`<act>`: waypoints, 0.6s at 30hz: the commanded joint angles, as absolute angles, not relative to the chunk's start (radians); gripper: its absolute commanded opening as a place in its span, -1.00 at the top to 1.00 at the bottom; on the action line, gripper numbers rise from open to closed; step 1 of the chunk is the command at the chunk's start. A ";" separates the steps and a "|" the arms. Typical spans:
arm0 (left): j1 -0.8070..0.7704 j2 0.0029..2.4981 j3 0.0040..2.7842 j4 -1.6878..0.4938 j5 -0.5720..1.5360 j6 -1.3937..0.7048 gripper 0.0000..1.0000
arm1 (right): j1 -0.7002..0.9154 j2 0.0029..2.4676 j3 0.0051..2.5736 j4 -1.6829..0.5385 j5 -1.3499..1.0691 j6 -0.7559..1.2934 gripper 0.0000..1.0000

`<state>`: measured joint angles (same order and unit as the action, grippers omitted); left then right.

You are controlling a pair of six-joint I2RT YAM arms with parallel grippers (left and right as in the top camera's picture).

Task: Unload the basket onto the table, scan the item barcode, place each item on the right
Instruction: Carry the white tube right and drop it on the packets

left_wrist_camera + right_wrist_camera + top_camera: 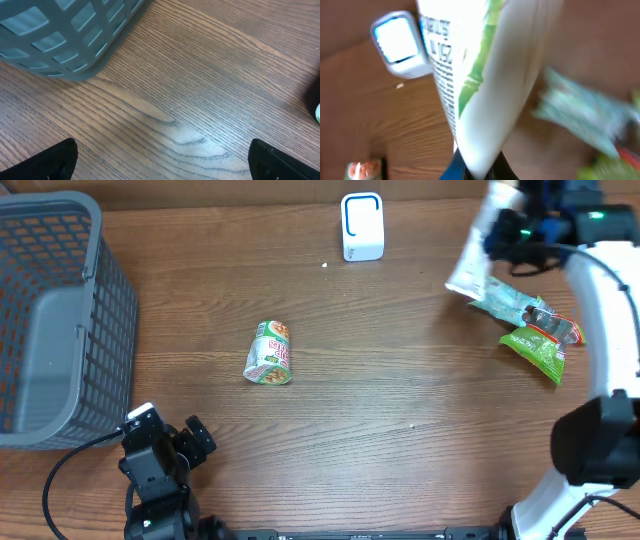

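Upper right, the right gripper squeezes a white and green plastic pouch. Lower left, the left gripper is wide open, holding nothing.

From here the table reads as brown wood grain, smooth with a soft sheen. The basket is matt grey plastic lattice. The scanner looks like glossy white plastic. The white pouch is smooth, shiny printed film, and the green packet is crinkled glossy film.
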<state>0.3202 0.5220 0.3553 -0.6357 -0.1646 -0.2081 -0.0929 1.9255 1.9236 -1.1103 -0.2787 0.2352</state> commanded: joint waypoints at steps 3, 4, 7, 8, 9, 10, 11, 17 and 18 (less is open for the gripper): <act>0.314 0.517 0.373 -0.632 -0.160 -0.217 -1.00 | -0.239 1.936 1.908 -1.133 -0.337 0.477 0.93; 0.314 0.517 0.373 -0.632 -0.160 -0.217 -1.00 | -0.276 1.936 1.866 -1.105 -0.337 0.521 0.93; 0.314 0.517 0.373 -0.632 -0.160 -0.217 -0.99 | -0.319 1.936 1.777 -1.029 -0.318 0.550 0.93; 0.314 0.517 0.373 -0.632 -0.160 -0.217 -0.99 | -0.329 1.936 1.742 -0.999 -0.294 0.579 0.93; 0.314 0.517 0.373 -0.632 -0.160 -0.217 -0.99 | -0.336 1.936 1.709 -0.968 -0.273 0.605 0.93; 0.314 0.517 0.373 -0.632 -0.160 -0.216 -0.99 | -0.342 1.936 1.676 -0.934 -0.255 0.623 0.93; 0.314 0.517 0.373 -0.632 -0.160 -0.217 -1.00 | -0.346 1.936 1.646 -0.901 -0.240 0.635 0.92; 0.314 0.517 0.373 -0.632 -0.160 -0.217 -0.99 | -0.350 1.936 1.557 -0.790 -0.169 0.655 0.84; 0.314 0.517 0.373 -0.632 -0.160 -0.217 -0.99 | -0.350 1.936 1.557 -0.790 -0.155 0.654 0.80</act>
<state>0.3202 0.5220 0.3553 -0.6357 -0.1646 -0.2081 -0.3534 1.9572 1.5455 -0.8127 -0.2058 0.6296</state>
